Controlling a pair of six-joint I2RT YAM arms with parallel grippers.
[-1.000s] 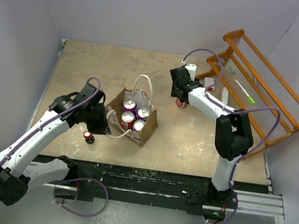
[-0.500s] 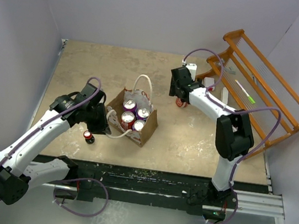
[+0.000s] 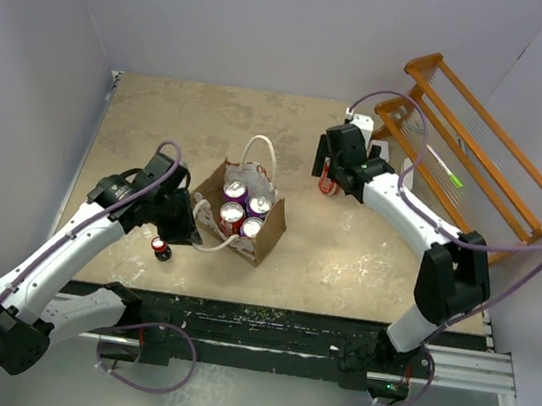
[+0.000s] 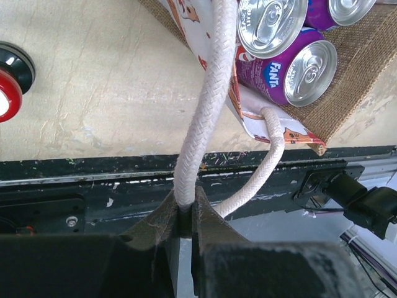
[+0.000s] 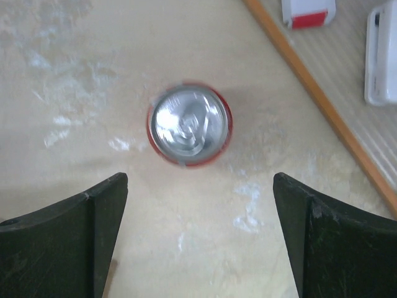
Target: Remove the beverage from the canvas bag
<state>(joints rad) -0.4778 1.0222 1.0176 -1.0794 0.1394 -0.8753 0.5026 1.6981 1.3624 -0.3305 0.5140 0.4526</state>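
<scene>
Overhead, the canvas bag (image 3: 268, 241) sits on the desk (image 3: 364, 262) holding four cans (image 3: 235, 191), with the left hand (image 3: 190, 224) at its left side. From the left wrist, that hand is pinching the bag's white rope handle (image 4: 205, 112). From the right wrist, the right hand (image 5: 198, 183) hangs spread wide above a red can (image 5: 189, 124) standing free on the desk.

Robotics lab, enclosed test cell. Plain pale walls (image 3: 276, 22) are boxing in a tan table (image 3: 364, 257) on three sides. Two white-and-black robot arms, left arm (image 3: 73, 246) and right arm (image 3: 402, 206), are standing bolted to a black rail (image 3: 285, 321) along the table's near edge, trailing purple cables (image 3: 517, 283). An orange wooden rack (image 3: 482, 142) is leaning at its right edge.
</scene>
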